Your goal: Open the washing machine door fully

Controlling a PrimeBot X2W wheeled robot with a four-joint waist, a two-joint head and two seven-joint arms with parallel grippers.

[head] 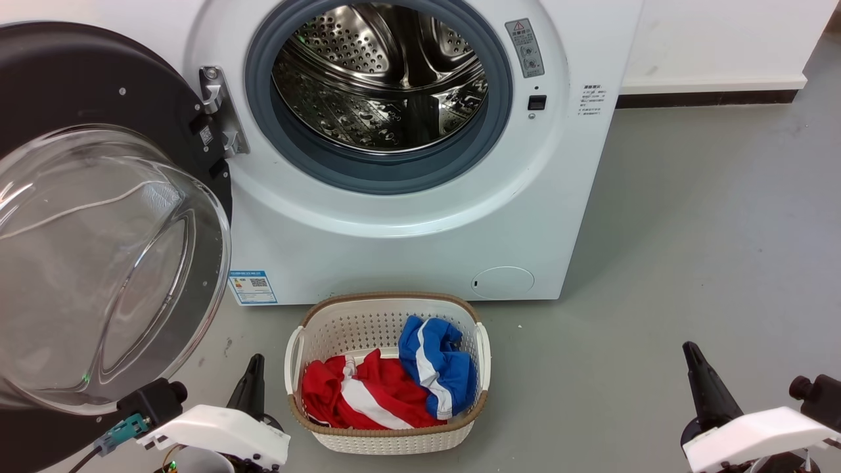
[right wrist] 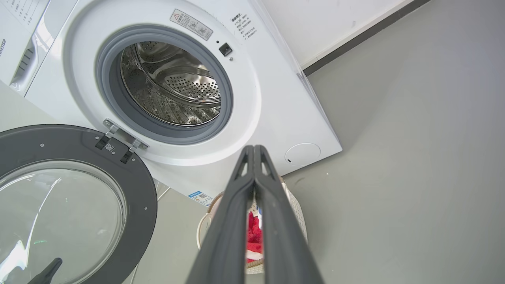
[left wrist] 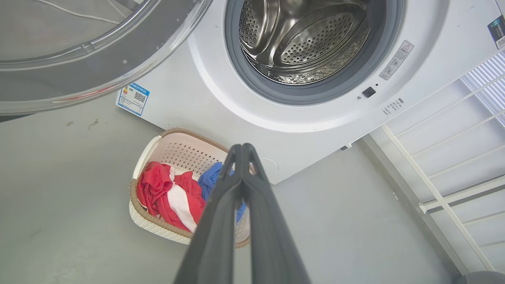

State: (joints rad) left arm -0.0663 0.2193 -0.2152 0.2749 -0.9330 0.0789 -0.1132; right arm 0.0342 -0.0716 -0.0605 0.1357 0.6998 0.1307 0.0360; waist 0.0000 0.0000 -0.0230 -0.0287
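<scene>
The white washing machine [head: 407,243] stands ahead with its steel drum [head: 381,72] exposed. Its round black washing machine door [head: 85,85] is swung wide to the left on a metal hinge [head: 220,108], the clear glass bowl [head: 98,263] bulging toward me. The door [right wrist: 79,146] also appears at lower left in the right wrist view, and its rim [left wrist: 118,59] crosses the top left of the left wrist view. My left gripper [head: 253,364] sits low, just right of the door's lower edge, shut and empty. My right gripper [head: 690,351] is at lower right, far from the door, also shut [right wrist: 253,148].
A white laundry basket [head: 387,433] with red and blue clothes stands on the grey floor directly before the machine, between my grippers. A white wall and dark skirting run behind on the right. A white rack [left wrist: 453,157] stands right of the machine.
</scene>
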